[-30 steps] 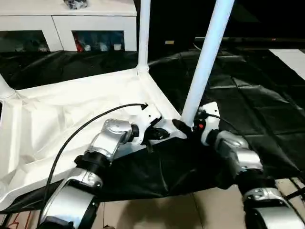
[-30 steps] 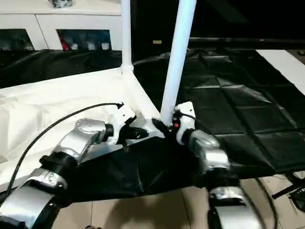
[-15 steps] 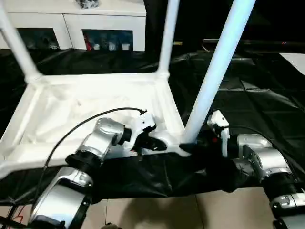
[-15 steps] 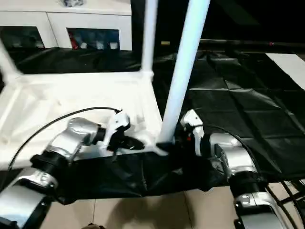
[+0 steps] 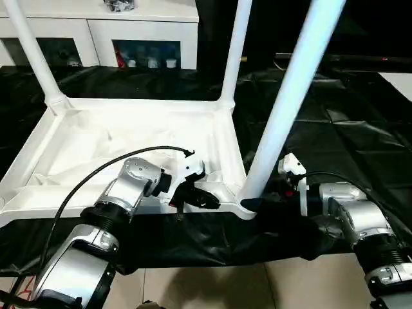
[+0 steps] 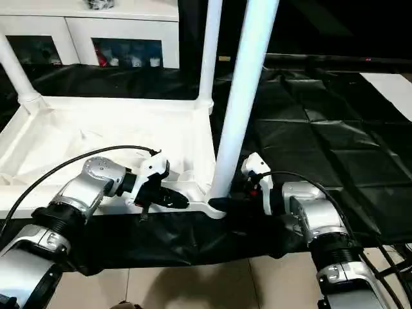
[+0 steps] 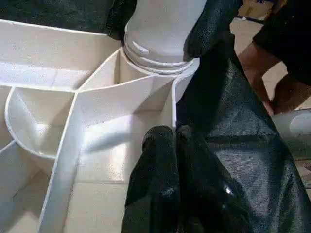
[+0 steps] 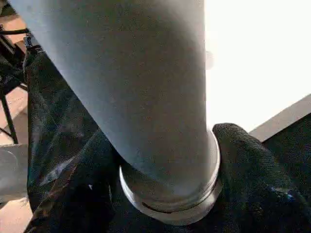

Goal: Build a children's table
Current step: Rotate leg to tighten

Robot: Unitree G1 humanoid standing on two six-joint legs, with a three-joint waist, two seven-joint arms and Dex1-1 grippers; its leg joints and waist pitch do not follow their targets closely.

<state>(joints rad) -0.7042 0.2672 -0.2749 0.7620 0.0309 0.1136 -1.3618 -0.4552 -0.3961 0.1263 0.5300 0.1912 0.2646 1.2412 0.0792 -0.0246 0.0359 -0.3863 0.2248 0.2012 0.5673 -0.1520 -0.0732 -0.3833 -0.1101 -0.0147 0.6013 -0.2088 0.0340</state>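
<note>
The upturned tabletop (image 5: 129, 138) lies on a black sheet (image 5: 360, 148) before the cabinet (image 5: 96, 26); the right tool (image 8: 165, 194) clasps the near-corner leg (image 5: 290, 96), the left tool (image 7: 172, 160) pinched shut beside it.

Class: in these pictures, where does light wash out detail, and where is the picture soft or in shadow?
Right wrist view: the area beside the near leg is blown out to plain white, and the leg itself looks soft and shaded. Left wrist view: the black fingers carry a small glint. Left eye view: the tabletop is evenly lit, and the background above it is dark.
</note>
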